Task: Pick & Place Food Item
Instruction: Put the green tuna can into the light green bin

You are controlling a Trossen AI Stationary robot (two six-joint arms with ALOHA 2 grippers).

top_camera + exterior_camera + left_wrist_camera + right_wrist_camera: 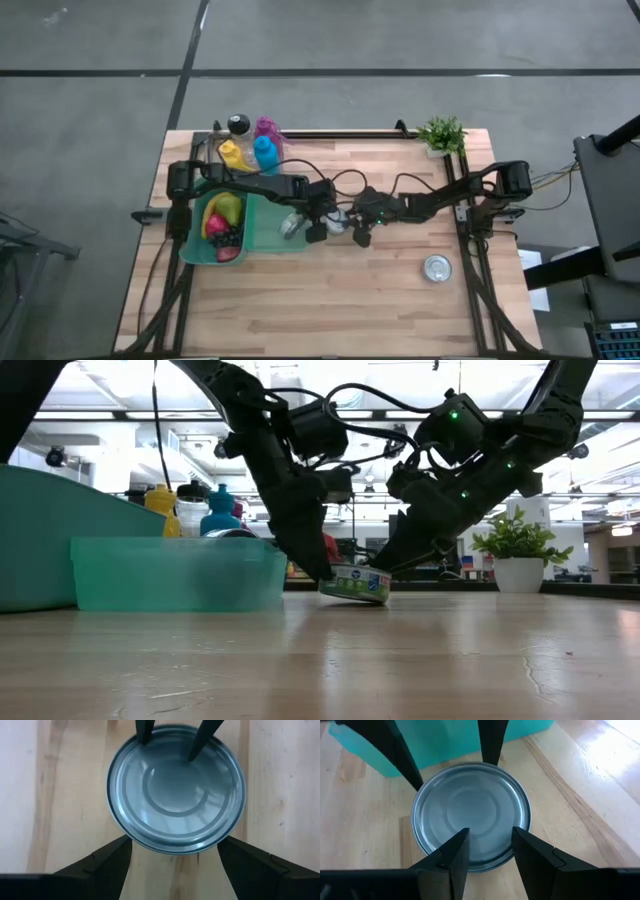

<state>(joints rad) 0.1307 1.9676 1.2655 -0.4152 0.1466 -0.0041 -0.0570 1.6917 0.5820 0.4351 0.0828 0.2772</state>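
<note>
Both grippers are meeting over the can (356, 583) beside the bin (175, 572). The left gripper (172, 855) is straddling it, fingers apart; the right gripper (489, 851) is down at the can too, fingers partly open.

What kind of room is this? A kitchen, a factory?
Most likely a robotics lab or workshop, not a kitchen. A light wooden worktable stands on a bare grey concrete floor, two dark cabled robot arms are mounted on it, and the low view shows an open hall with ceiling strip lights.
</note>
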